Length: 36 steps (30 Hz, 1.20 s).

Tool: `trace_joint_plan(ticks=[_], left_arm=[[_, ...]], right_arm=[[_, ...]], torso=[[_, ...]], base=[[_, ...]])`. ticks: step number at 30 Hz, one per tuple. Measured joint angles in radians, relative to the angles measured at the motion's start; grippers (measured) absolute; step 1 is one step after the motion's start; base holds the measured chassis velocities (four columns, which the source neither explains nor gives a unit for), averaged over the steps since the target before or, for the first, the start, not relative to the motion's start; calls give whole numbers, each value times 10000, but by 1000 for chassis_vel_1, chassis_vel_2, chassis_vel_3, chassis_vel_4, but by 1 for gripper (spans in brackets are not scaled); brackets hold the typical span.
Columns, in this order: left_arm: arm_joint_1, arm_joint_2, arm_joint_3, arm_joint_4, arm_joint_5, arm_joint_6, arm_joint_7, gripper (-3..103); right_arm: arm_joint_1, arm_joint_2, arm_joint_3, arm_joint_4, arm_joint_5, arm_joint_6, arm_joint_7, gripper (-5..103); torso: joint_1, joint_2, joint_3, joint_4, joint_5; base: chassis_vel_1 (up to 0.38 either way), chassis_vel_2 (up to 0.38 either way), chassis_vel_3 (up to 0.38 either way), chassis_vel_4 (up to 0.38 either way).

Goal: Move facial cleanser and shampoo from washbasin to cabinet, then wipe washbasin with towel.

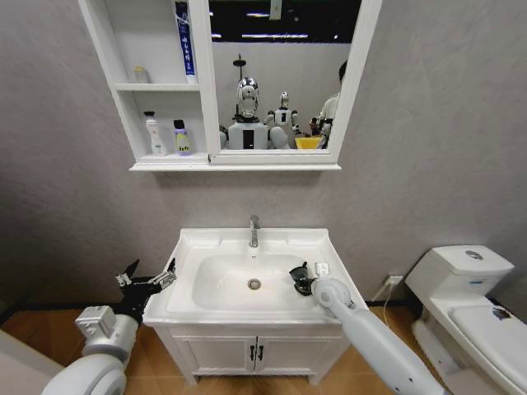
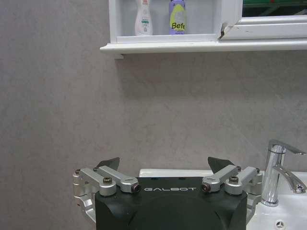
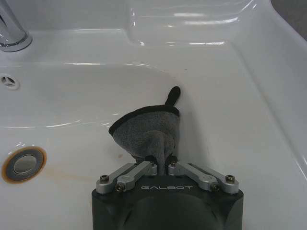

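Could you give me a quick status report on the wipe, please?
Right gripper shut on towel, pressed inside washbasin bowl, right of drain. Left gripper open, idle beside basin's left edge. Two bottles in cabinet. Nothing obstructing.

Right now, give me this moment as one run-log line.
right gripper: shut on towel, inside washbasin bowl | left gripper: open, beside washbasin | two bottles: in cabinet

A grey textured wall [image 1: 428, 123] is filling the room's back. Wood-look flooring [image 1: 33, 329] is showing at the lower left. A white toilet [image 1: 469, 304] is standing at the right, beside a wall socket [image 1: 394, 281] with a cord hanging down. A low white vanity [image 1: 255, 352] with black handles is sitting centre, light glinting overhead in the mirror [image 1: 280, 74].
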Motion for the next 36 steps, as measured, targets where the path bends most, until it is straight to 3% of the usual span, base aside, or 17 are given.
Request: trace_joint_plan(ticks=[10,21,36], left_arm=[[0,-1,0,0,0,0,0,100],[0,0,0,0,0,0,0,100],[0,0,0,0,0,0,0,100]], right_arm=[[-118,227,38,-354,-320,9,-361,5],[-17,1093,-13,-1493,-1040,23,-1299,5],[339,1494,-451,-2039,-1291,71,-2091,5]], torso=[[0,2,-1,1,-1],[-1,4,-2,-7,-5],[2,-1,3,-9,-2]], base=[[0,0,0,0],[0,0,0,0],[0,0,0,0]])
